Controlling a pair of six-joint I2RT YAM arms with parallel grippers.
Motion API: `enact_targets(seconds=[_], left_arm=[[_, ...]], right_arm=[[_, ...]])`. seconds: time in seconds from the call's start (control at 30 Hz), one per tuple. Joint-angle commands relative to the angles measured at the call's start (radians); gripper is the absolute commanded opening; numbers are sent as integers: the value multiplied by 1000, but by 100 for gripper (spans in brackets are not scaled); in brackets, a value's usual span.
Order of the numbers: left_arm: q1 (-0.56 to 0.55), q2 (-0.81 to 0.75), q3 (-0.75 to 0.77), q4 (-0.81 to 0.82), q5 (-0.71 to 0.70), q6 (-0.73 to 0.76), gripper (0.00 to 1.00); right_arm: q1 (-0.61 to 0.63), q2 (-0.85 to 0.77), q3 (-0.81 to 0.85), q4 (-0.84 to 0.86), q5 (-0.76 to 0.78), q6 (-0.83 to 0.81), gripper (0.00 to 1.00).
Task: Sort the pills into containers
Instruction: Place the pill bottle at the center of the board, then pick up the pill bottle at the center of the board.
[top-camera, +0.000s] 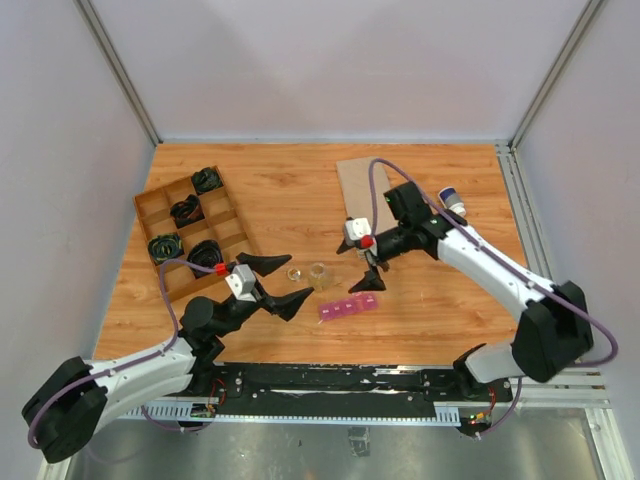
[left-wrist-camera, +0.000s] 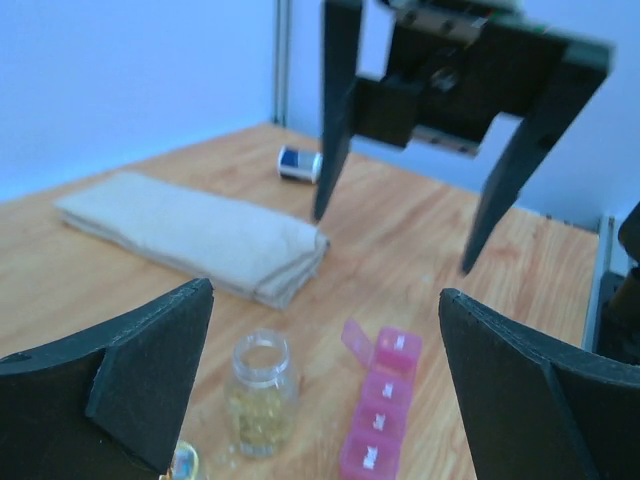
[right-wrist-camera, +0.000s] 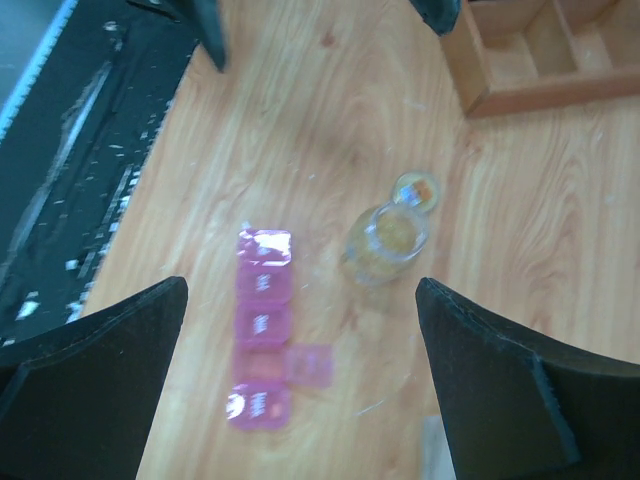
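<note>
Both jaws gaping, empty; pills (left-wrist-camera: 258, 422) inside uncapped bottle (left-wrist-camera: 262, 385) show only in wrist views, near containers (right-wrist-camera: 262, 325).

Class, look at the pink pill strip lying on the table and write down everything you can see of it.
The pill strip is a narrow row of small square compartments in translucent magenta-pink plastic, with white markings on the lids. One lid near an end is flipped open sideways; the rest look shut. It lies flat on the wooden table, beside a small clear bottle but apart from it. Nothing grips it.
</note>
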Motion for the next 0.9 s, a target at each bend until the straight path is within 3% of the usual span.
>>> enact_targets(seconds=[0.0, 0.2, 0.33, 0.6, 0.87], left_arm=[[4, -31, -171, 100, -29, 81, 99], [4, -36, -194, 95, -63, 41, 99], [4, -96, -199, -11, -102, -14, 97], [4, -282, -210, -201, -113, -82, 93], [4, -247, -194, -202, -103, -88, 93]], right_arm=[[88, 177, 188, -103, 109, -152, 99], [129, 358, 322, -87, 198, -119, 98], [134, 429, 361, -80, 204, -101, 96], [187, 511, 367, -5, 259, -25, 94], [203, 555, 360, 44, 300, 36, 86]])
